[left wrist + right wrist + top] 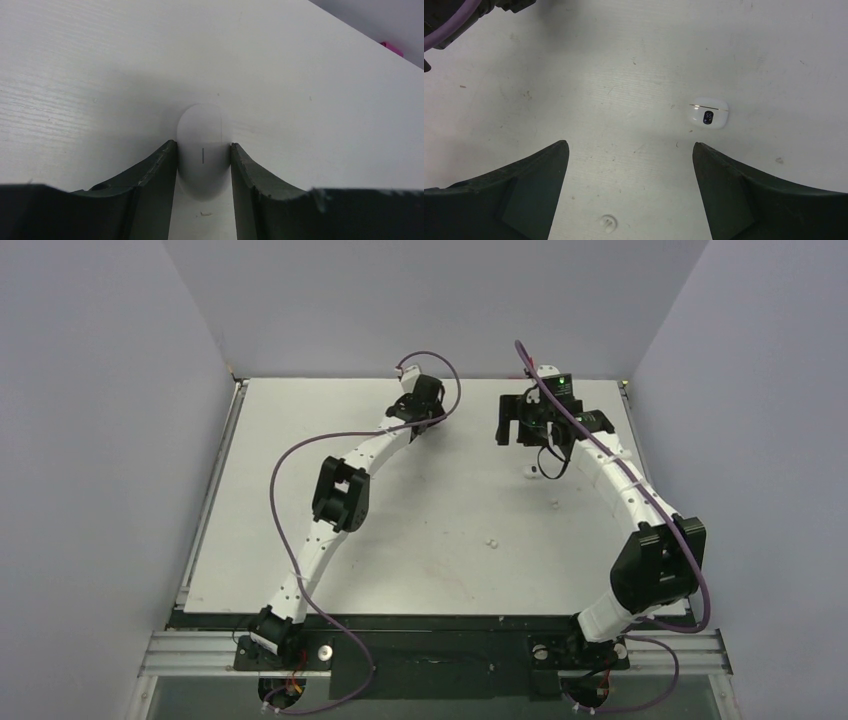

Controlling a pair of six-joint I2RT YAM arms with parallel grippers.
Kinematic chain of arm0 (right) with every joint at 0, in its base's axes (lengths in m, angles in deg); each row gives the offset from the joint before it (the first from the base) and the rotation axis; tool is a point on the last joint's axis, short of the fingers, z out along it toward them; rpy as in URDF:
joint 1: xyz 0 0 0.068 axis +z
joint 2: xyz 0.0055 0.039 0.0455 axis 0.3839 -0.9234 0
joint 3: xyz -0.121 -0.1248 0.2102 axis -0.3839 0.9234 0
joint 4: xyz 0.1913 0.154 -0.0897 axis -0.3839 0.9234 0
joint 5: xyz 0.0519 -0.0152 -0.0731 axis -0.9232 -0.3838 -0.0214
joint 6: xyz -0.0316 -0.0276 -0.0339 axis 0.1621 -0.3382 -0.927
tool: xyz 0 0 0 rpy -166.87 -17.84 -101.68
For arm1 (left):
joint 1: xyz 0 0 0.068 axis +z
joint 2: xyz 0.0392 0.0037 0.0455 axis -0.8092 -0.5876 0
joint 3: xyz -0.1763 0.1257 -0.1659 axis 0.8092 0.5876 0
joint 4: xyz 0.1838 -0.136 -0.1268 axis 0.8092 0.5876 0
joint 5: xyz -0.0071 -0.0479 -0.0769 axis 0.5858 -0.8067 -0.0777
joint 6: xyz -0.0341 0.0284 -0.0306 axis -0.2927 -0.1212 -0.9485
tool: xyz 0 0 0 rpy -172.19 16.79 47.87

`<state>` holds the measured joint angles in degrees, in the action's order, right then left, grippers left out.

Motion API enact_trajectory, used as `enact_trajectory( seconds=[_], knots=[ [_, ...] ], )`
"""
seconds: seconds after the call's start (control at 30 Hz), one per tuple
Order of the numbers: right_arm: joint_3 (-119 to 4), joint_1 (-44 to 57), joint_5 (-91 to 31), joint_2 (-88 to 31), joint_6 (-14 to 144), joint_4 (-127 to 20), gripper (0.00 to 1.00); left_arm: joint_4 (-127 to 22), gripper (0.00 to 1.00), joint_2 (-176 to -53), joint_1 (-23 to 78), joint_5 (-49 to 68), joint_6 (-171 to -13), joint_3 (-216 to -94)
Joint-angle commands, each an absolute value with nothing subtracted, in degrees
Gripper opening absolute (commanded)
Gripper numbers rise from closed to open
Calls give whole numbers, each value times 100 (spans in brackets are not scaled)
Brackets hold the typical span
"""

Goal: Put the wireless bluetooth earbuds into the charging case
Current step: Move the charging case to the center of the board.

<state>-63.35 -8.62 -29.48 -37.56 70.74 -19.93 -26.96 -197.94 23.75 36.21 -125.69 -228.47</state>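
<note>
My left gripper [203, 150] is down at the table with its fingers pressed on both sides of a glossy white pebble-shaped case [203, 142], which has a thin seam and a small slit. In the top view this gripper [420, 418] is at the far middle and hides that case. A closed white charging case with a dark lit display [708, 115] lies on the table ahead and right of my open, empty right gripper [630, 150]; it also shows in the top view [527, 472]. One tiny white earbud [609, 222] lies between the right fingers. One more white bit lies to the right and a little farther.
The left arm's purple cable [449, 30] crosses the top left corner of the right wrist view. The table's far edge and a small pink thing [392, 48] show beyond the left gripper. Grey walls enclose the white table [300, 540].
</note>
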Motion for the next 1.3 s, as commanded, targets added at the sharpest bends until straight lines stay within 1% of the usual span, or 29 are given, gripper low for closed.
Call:
enact_trajectory(
  seconds=[0.0, 0.07, 0.13, 0.2, 0.3, 0.37, 0.4, 0.53, 0.63, 0.73, 0.8, 0.87, 0.9, 0.93, 0.97, 1.07, 1.2, 1.27],
  knots=[
    [-6431, -840, -2921, -3368, 6999, -2025, 90, -2190, 20, -19451, 2307, 3373, -12365, -22615],
    [-6424, -834, -2928, -3333, 7004, -2032, 90, -2138, 9, -19354, 2301, 3353, -12306, -22447],
    [-6413, -826, -2928, -3287, 7011, -2030, 90, -2160, 3, -19169, 2303, 3302, -12236, -22167],
    [-6398, -825, -2927, -3228, 7036, -2033, 90, -2223, 1, -18943, 2307, 3072, -12139, -21895],
    [-6368, -838, -2922, -3151, 7121, -1987, 90, -2262, 0, -18524, 2308, 2383, -11993, -21389],
    [-6291, -829, -2895, -3021, 7171, -1937, 90, -2126, 0, -18111, 2289, 2045, -11761, -20843],
    [-6253, -827, -2886, -2967, 7183, -1924, 90, -1997, 0, -17786, 2272, 1968, -11707, -20397],
    [-5956, -799, -2915, -2623, 7282, -1940, 90, -1250, 0, -17033, 2276, 1808, -11478, -19255],
    [-5702, -686, -2973, -2424, 7331, -1956, 90, -1177, 0, -16542, 2301, 1522, -11301, -18392],
    [-5479, -483, -2968, -2278, 7384, -1954, 90, -1442, 0, -15857, 2268, 1167, -11281, -17319],
    [-5291, -396, -3004, -2125, 7456, -2004, 91, -1552, 5, -15477, 2223, 1035, -11337, -16855],
    [-5080, -337, -3018, -1935, 7548, -2095, 92, -1614, 12, -15132, 2198, 916, -11495, -16475],
    [-4935, -326, -3035, -1809, 7582, -2126, 92, -1698, 20, -14910, 2195, 881, -11596, -16222],
    [-4867, -281, -3076, -1763, 7652, -2184, 93, -1748, 23, -14794, 2194, 773, -11638, -16105],
    [-4744, -249, -3082, -1685, 7687, -2205, 94, -1810, 28, -14597, 2196, 721, -11689, -15927],
    [-4507, 54, -3081, -1624, 7766, -2326, 95, -1717, 36, -14228, 2201, 573, -11716, -15834],
    [-4201, 505, -3021, -1669, 8060, -2696, 96, -1328, 40, -13642, 2331, 530, -11605, -15994],
    [-4115, 820, -2912, -1784, 8225, -2935, 96, -1224, 41, -13277, 2578, 446, -11525, -15904]
  ],
)
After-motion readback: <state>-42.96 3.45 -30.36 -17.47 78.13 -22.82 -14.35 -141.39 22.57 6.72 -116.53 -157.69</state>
